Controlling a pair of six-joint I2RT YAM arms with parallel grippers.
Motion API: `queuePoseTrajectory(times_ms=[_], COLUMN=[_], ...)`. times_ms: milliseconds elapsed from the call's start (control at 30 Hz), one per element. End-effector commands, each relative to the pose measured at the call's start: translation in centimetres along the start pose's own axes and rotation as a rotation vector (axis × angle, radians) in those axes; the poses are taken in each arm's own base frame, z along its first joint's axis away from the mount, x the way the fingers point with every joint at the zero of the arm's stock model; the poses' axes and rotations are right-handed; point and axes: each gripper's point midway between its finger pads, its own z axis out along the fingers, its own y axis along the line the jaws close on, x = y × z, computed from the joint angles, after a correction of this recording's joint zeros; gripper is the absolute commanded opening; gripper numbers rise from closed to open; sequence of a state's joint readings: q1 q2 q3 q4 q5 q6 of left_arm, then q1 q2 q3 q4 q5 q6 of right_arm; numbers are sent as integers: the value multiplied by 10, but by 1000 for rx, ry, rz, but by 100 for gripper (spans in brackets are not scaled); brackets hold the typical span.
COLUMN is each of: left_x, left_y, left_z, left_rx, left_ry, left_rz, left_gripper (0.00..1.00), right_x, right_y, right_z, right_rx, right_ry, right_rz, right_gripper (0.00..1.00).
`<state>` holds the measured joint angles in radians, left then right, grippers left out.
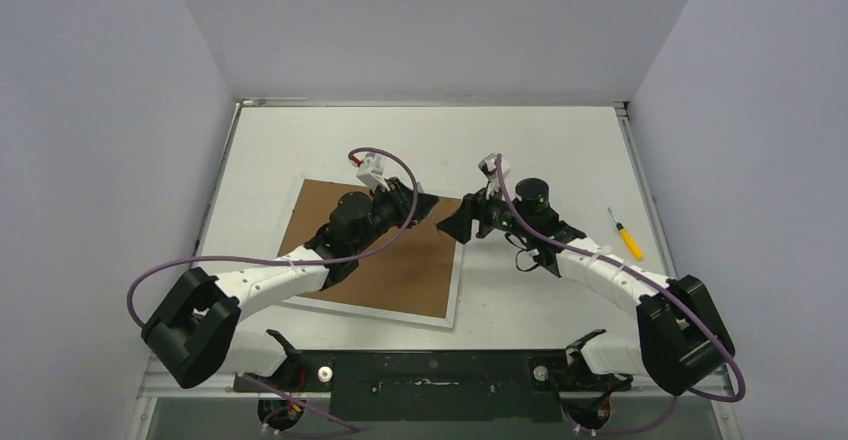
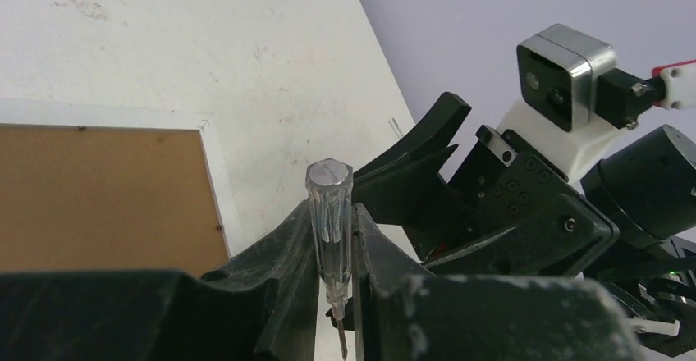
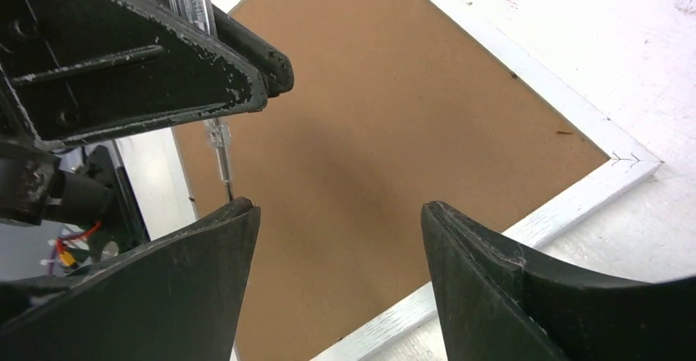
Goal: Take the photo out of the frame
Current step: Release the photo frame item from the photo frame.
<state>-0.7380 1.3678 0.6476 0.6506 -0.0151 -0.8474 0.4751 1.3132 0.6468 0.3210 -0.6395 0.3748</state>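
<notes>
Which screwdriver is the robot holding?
The clear one, pinched in the left gripper. The yellow one lies loose on the table, with no gripper touching it.

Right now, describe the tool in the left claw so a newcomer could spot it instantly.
Find the brown-backed frame lying mid-table; over its far right corner the left claw pinches a slim screwdriver. Its handle is clear plastic, unlike the yellow-handled screwdriver lying loose at the right of the table.

frame (image 1: 412, 276): brown back, white border; clear screwdriver (image 2: 330, 213); yellow screwdriver (image 1: 628, 239); white table (image 1: 300, 140)
</notes>
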Motion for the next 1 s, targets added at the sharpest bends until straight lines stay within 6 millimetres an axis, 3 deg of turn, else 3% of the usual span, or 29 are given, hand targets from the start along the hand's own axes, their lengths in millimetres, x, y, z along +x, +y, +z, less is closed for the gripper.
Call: queuePoseTrajectory(times_ms=[0,167,467,533,667,733,833,967], left_x=[-2,-8,-8,-7,-3,0,8,24], left_y=[-2,5,14,9,-14,-20,-18,-12], left_z=[-15,-26,-31,-32,-33,-35,-39,-49], left_rx=[-49,-82,-115,-89,19,45,34,27], left_ry=[67,37,17,25,55,77,132,231], left_rz=[43,73,53,41,-3,3,42,64], left_gripper=[0,0,0,0,0,0,0,0], right_x=[5,7,15,18,27,23,13,10], right_y=[8,43,68,63,45,32,8,-4], right_z=[-3,-2,-3,0,9,9,1,-2], right_rx=[37,-2,-41,1,83,159,251,234], right_ry=[7,5,1,9,75,64,22,20], right_rz=[-159,-255,-292,-286,-269,-240,-172,-118], right_gripper=[73,73,78,79,70,61,38,30])
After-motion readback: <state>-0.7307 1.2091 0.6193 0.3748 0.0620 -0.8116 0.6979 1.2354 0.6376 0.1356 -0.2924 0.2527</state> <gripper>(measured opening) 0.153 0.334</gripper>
